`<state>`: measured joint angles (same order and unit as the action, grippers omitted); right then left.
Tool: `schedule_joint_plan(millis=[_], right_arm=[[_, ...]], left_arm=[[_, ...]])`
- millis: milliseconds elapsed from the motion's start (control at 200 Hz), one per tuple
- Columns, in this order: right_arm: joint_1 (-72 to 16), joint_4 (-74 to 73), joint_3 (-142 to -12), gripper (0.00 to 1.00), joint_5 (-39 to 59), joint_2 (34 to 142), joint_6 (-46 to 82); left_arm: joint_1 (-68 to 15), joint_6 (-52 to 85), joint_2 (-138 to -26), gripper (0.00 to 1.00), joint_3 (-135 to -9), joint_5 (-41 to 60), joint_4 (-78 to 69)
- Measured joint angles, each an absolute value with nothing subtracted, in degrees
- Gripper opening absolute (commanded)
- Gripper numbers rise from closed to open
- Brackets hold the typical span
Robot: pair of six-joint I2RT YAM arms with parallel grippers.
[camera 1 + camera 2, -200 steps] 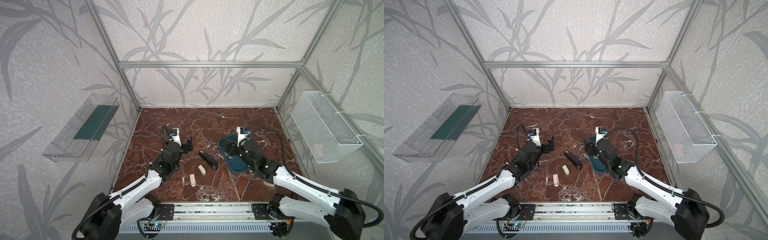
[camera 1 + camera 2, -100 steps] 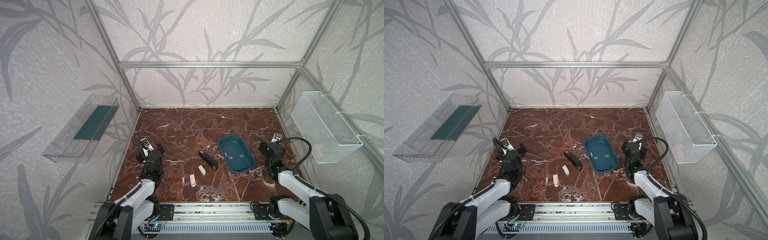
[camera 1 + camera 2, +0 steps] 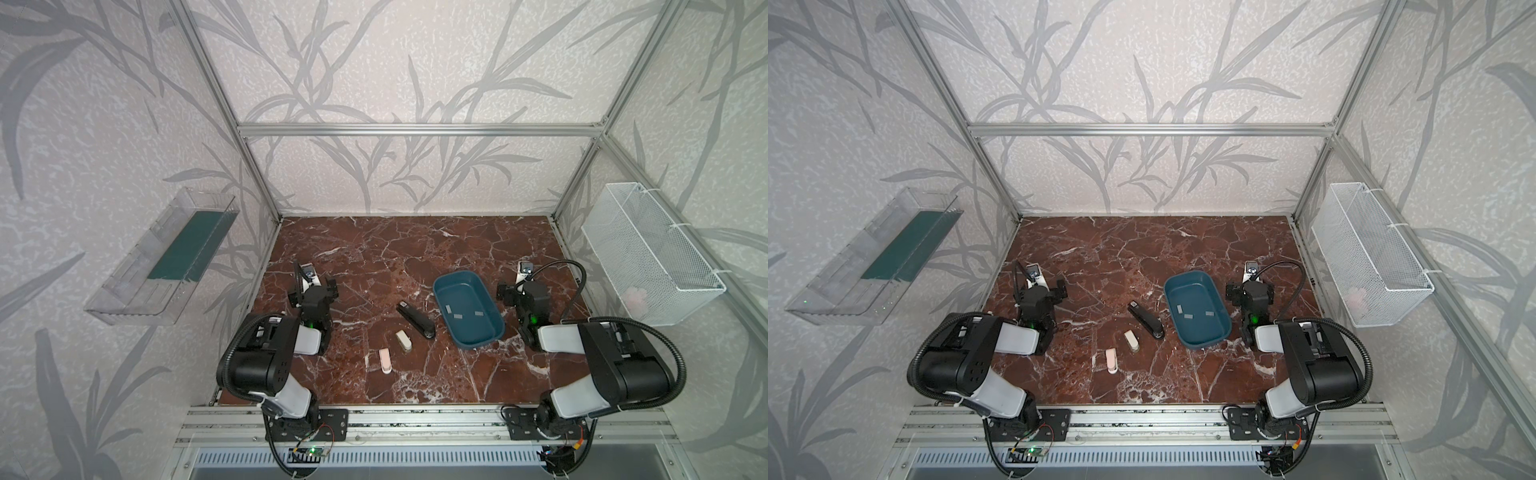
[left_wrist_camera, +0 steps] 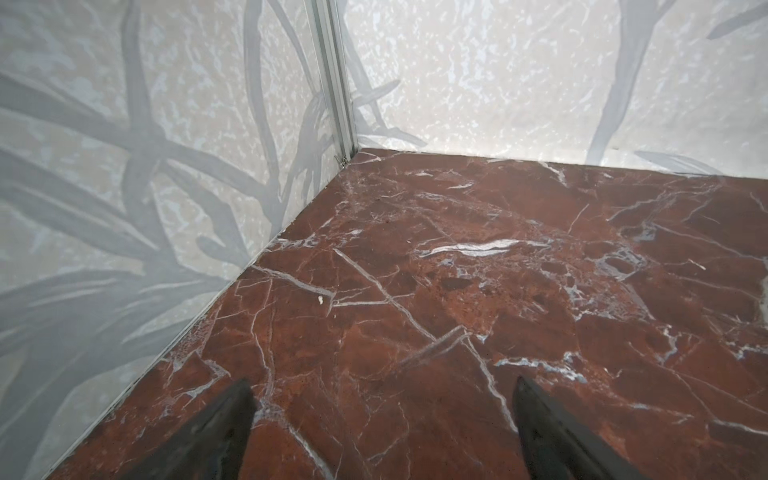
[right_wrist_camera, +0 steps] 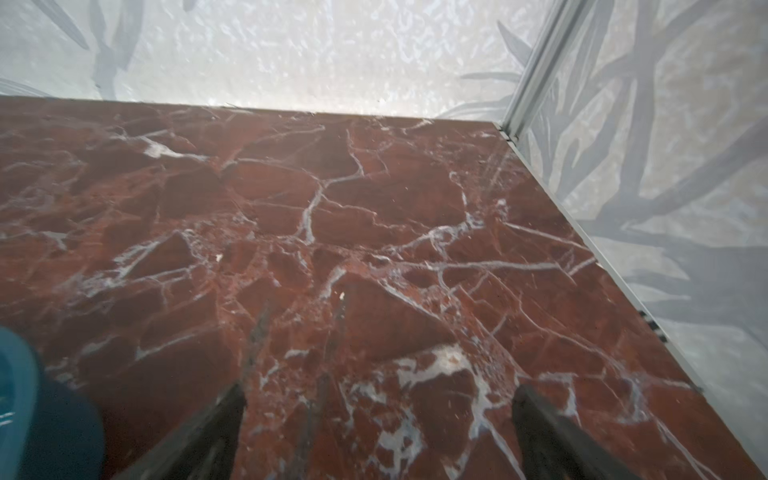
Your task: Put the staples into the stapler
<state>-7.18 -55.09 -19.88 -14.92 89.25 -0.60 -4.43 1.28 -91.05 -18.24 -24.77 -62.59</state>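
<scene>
Red-brown marbled counter [image 3: 374, 249], with teal tray [image 3: 478, 338] right of middle. On left wall, clear bin [image 3: 137, 307] with green liner; on right wall, white wire basket [image 3: 648, 257].

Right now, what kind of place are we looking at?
Probably a robot test cell, not an office: aluminium frame with leaf-print panels, left arm and right arm bolted to a front rail, and a marble-look tabletop.

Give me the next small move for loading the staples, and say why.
Probably swing the right pincer over the blue tray toward the nearest staple strip. Its jaws stand open and empty over bare table beside the tray, where three strips lie loose.
</scene>
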Motion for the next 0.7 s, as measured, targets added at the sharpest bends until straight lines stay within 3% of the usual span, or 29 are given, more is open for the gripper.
schedule_joint_plan(millis=[340,700], right_arm=[[-7.3,-64.1,-15.2,0.99,-13.3,91.5,-1.8],[-7.9,-59.8,-19.7,0.99,-5.8,91.0,-4.9]], left_arm=[[-4.3,1.3,-91.1,0.99,-18.7,-24.3,-61.1],[-4.2,1.3,-91.1,0.99,-18.7,-24.3,-60.9]])
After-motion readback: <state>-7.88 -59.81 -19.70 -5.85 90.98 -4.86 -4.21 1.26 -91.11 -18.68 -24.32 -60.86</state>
